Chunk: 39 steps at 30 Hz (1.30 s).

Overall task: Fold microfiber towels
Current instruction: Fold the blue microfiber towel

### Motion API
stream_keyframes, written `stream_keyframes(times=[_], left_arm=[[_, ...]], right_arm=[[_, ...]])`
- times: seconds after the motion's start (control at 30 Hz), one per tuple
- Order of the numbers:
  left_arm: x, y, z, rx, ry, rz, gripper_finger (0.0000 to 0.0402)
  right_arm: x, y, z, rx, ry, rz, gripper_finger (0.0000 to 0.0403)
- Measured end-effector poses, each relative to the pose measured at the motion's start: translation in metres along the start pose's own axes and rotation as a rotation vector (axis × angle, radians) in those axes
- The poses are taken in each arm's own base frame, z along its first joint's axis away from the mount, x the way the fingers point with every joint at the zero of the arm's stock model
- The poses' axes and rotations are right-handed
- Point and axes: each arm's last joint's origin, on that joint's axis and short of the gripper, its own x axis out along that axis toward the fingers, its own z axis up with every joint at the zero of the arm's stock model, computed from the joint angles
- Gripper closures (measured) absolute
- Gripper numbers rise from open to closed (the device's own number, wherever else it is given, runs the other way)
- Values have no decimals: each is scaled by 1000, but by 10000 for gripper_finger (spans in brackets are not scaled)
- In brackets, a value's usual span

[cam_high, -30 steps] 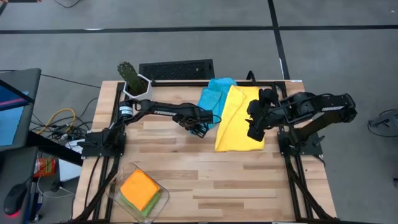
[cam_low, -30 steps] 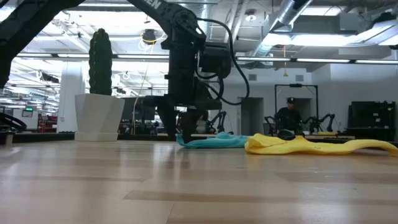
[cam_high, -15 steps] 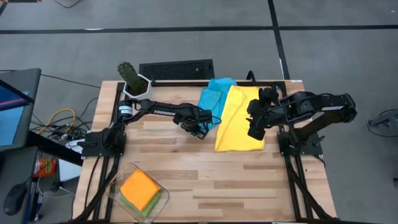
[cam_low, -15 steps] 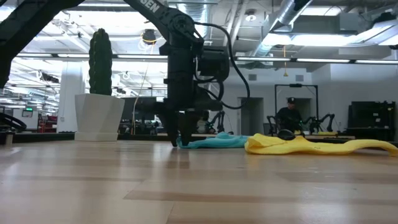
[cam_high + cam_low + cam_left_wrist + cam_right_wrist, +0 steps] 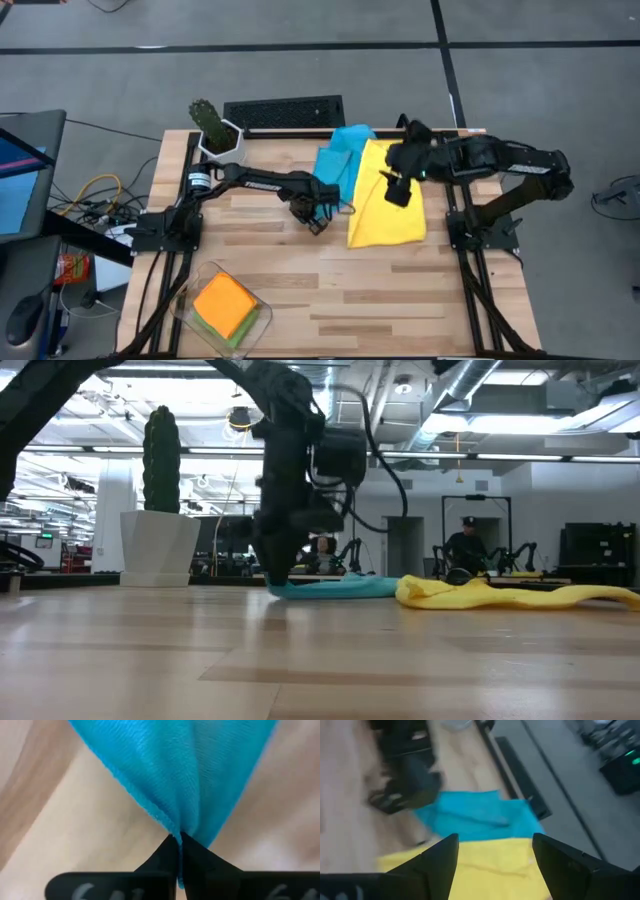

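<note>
Light blue cloth fills the left wrist view: the light blue towel [image 5: 180, 775] is bunched into a fold that runs down between the two dark fingertips [image 5: 162, 860] of the left end effector [image 5: 318, 218], which is pinched tight on the cloth's near corner. From above, this end effector sits low on the wooden surface [image 5: 330, 290], near its middle, just beside the yellow towel [image 5: 385, 205], with the blue towel stretching away from it toward the far edge. In the low view the left end effector [image 5: 278, 582] reaches down to the boards and the blue towel [image 5: 335, 588] lies flat behind it.

The yellow towel lies spread on the right half of the surface, its far corner overlapping the blue one. The right end effector [image 5: 397, 188] hangs above the yellow towel's far part, fingers spread wide with nothing between them; its wrist view looks past both fingers [image 5: 432, 860] onto the yellow towel [image 5: 485, 862] and blue towel [image 5: 475, 815].

At the near left corner a clear tray [image 5: 262, 318] holds the orange towel [image 5: 224, 302], folded square, on top of the green towel [image 5: 228, 338], of which only an edge shows. A cactus in a white pot [image 5: 212, 128] stands at the far left corner.
</note>
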Motion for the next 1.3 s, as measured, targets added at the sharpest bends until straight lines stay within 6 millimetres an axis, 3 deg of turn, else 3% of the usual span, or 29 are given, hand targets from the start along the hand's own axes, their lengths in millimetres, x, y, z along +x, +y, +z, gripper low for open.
stream_keyframes(times=[0.2, 0.33, 0.43, 0.57, 0.8, 0.93, 1.17, 1.3], left_arm=[[-11, -21, -32, 219, 21, 143, 401], [-12, -38, -53, 363, 19, 226, 401], [-13, -47, -64, 425, 9, 252, 401], [-14, -44, -66, 447, 18, 319, 401], [-15, -54, -78, 590, 13, 348, 401], [-16, -57, -80, 641, 3, 371, 401], [-1, -55, -83, 698, 13, 338, 401], [7, -58, -86, 694, 37, 247, 401]], right_arm=[[31, -34, 17, -34, -58, 74, 123], [69, -54, 31, -102, -112, 173, 123], [107, -66, 36, -192, -129, 241, 123], [170, -81, 36, -260, -145, 372, 123], [279, -94, 13, -292, -161, 535, 123], [322, -92, -1, -272, -151, 563, 123], [361, -67, -5, -300, -105, 535, 123], [361, -59, -5, -209, 38, 574, 123]])
